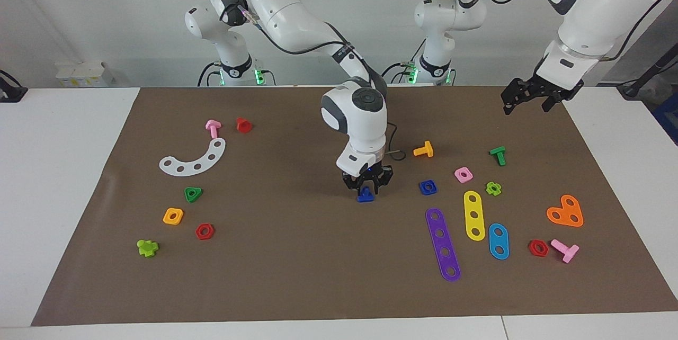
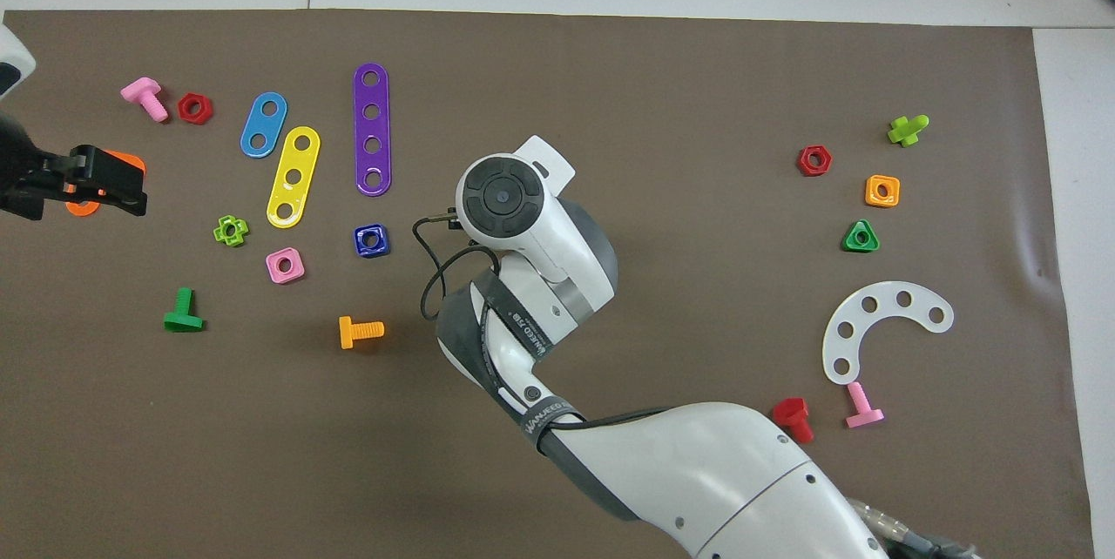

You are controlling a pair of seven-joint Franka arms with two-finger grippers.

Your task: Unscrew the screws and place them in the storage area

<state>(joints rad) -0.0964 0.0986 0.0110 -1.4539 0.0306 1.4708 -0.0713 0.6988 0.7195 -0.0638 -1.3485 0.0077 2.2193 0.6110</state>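
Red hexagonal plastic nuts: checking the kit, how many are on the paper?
2. One red nut beside the orange square nut, toward the right arm's end; another red nut beside a pink T-shaped screw, toward the left arm's end.

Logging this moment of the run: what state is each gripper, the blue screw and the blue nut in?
right gripper: lowered at mid-sheet, fingers closing on the blue screw.
blue screw: head down on the brown paper, not yet gripped.
left gripper: raised over the sheet's edge at the left arm's end, open, waiting.
blue square nut: flat on the paper, nothing in its hole.
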